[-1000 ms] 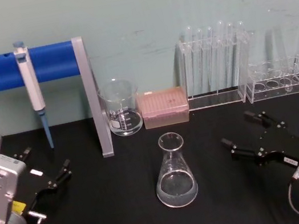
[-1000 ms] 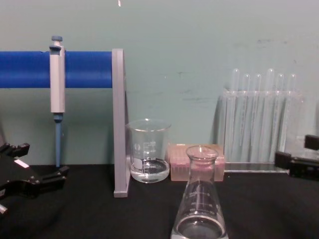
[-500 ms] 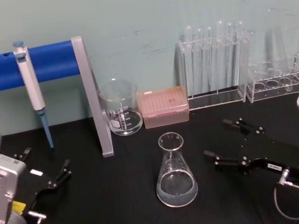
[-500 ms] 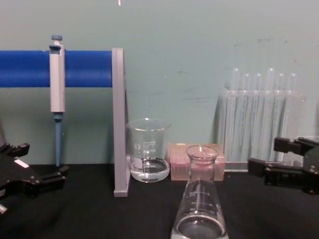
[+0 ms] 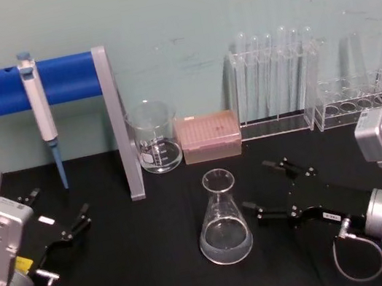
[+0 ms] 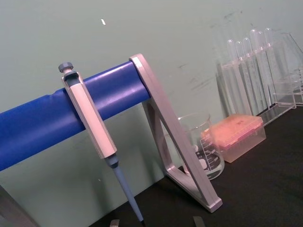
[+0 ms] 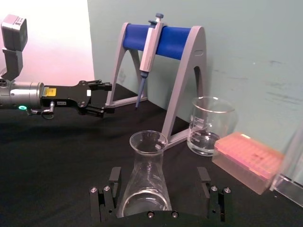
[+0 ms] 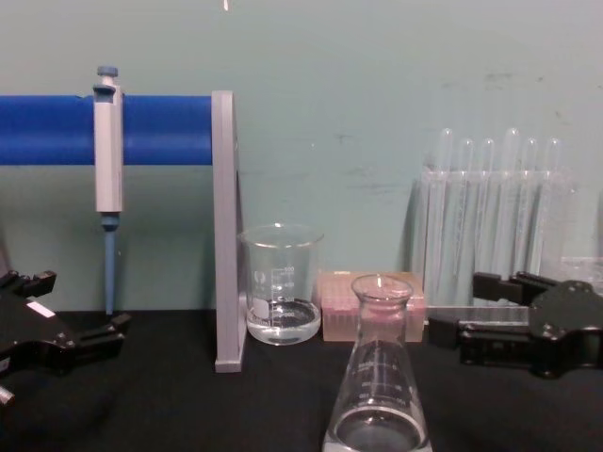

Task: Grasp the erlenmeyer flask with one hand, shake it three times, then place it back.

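The erlenmeyer flask [image 5: 223, 220] stands upright on the black table, front centre, with a little clear liquid in its base. It also shows in the chest view [image 8: 379, 391]. My right gripper [image 5: 258, 187] is open and sits just right of the flask, with its fingertips level with the flask's upper body. In the right wrist view the flask [image 7: 144, 156] rises between the two spread fingers [image 7: 114, 176], and glass and pads stay apart. My left gripper [image 5: 60, 207] rests open at the table's left, far from the flask.
Behind the flask stand a glass beaker [image 5: 154, 138] and a pink tip box [image 5: 208, 137]. Two clear test tube racks [image 5: 274, 91] [image 5: 358, 104] line the back right. A pipette [image 5: 37, 103] hangs on the blue-barred stand [image 5: 116, 126] at the back left.
My right gripper has slid left above the table, from the right edge to the flask's side, still open. The flask and the left arm have not moved.
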